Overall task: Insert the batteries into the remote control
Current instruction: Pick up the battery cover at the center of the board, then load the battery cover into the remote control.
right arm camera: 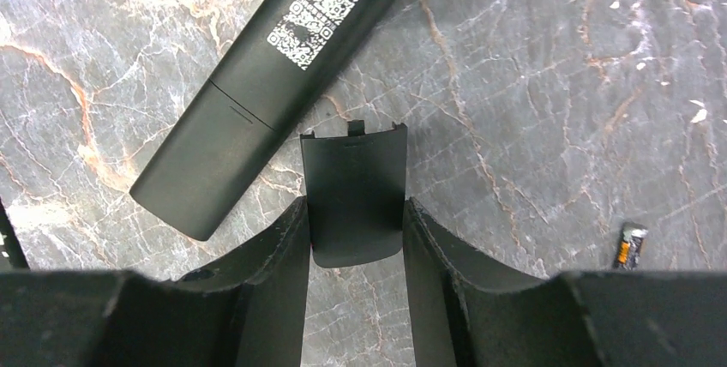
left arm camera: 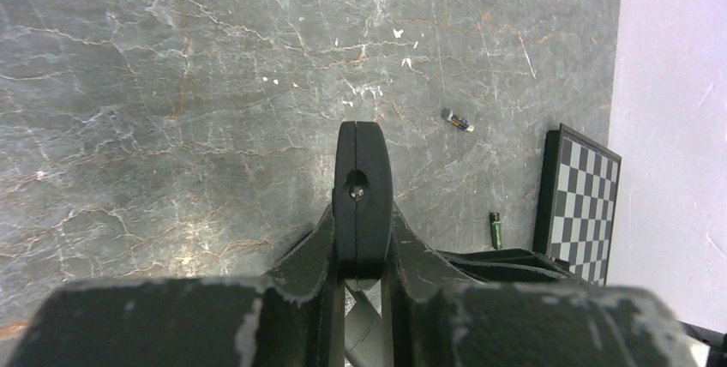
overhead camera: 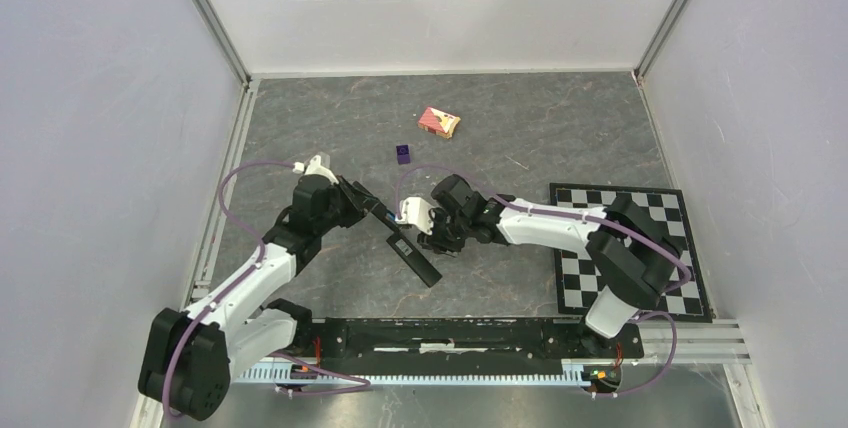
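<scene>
Left arm reaches up from its base at the near left corner, elbow bent, wrist turned inward. Left gripper [overhead camera: 362, 203] is clamped on the far end of the remote control [overhead camera: 405, 248], a slim matt black bar slanting toward the near edge, with a white code label on its back.

Right gripper [right arm camera: 356, 230], just beside the remote, is clenched on the battery cover [right arm camera: 353, 187], a thin curved black plastic panel. The right arm is stretched leftward over the checkerboard [overhead camera: 672, 210].

On the grey marbled table [overhead camera: 550, 128], a pale-ended battery [left arm camera: 457, 120] and a green battery [left arm camera: 495, 230] lie loose, apart from each other, near the checkerboard edge.

Open floor lies beyond, with only a purple cube [overhead camera: 403, 154] and a red-and-white box [overhead camera: 439, 122]
</scene>
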